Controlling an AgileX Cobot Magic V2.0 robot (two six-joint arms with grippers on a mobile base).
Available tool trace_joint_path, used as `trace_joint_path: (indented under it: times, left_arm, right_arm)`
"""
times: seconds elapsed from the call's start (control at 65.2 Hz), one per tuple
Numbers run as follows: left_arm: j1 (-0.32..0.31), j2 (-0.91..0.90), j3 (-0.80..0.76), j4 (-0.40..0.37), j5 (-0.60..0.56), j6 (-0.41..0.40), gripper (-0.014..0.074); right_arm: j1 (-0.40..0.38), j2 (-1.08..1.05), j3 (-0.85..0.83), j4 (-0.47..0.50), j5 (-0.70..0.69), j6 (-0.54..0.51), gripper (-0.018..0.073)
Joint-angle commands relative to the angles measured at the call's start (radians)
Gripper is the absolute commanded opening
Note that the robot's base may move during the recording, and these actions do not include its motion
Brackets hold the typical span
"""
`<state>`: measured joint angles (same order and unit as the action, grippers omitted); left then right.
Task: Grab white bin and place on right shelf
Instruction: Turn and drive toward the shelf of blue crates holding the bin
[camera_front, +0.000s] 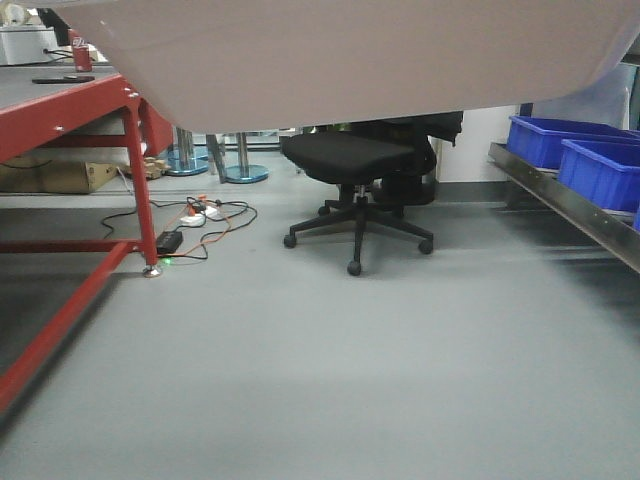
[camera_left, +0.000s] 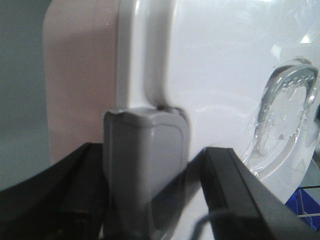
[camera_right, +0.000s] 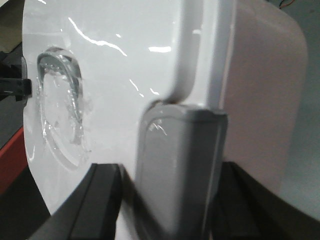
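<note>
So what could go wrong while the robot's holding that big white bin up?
The white bin seems held only by its grey latches, pinched between the fingers. A latch might pop open or slip, and the bin could fall. Blue crates already fill the visible part of the right shelf, so it may bump them.

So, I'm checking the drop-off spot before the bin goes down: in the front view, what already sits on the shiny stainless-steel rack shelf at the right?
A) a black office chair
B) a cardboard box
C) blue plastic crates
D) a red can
C: rectangular blue plastic crates stand side by side on the shiny stainless-steel rack shelf, just behind its front rail.
</note>
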<state>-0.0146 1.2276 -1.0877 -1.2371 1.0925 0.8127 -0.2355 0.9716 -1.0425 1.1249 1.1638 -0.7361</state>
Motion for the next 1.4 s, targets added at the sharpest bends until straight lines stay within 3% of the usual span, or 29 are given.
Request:
trace_joint_path:
  times: [0.0,0.246,0.476,0.691,0.813,1.381]
  left_arm:
    - [-0.020,-0.026,-0.033,-0.152,0.052,0.003,0.0262]
    - [-0.020,-0.026,-0.033,-0.167,0.082,0.005,0.0262]
    - [-0.020,-0.031,-0.033,-0.223,0.147,0.079,0.0262]
    - [-0.020,-0.057,-0.033,-0.270,0.122,0.112,0.0262]
    - [-0.020,-0.073,-0.033,-0.270,0.078,0.112,0.0262]
    - [-0.020,-0.073,-0.033,-0.267,0.081,0.112,0.0262]
  right_arm:
    - [0.012,-0.015,-0.033,0.166,0.109,-0.009,0.0424]
    - [0.012,-0.015,-0.033,0.166,0.109,-0.009,0.0424]
    - [0.012,-0.015,-0.033,0.166,0.104,-0.009,0.0424]
    - [0.012,-0.015,-0.033,0.166,0.104,-0.009,0.0424]
    - [0.012,-0.015,-0.033,0.166,0.104,-0.009,0.0424]
    - [0.012,-0.015,-0.033,0.166,0.104,-0.009,0.0424]
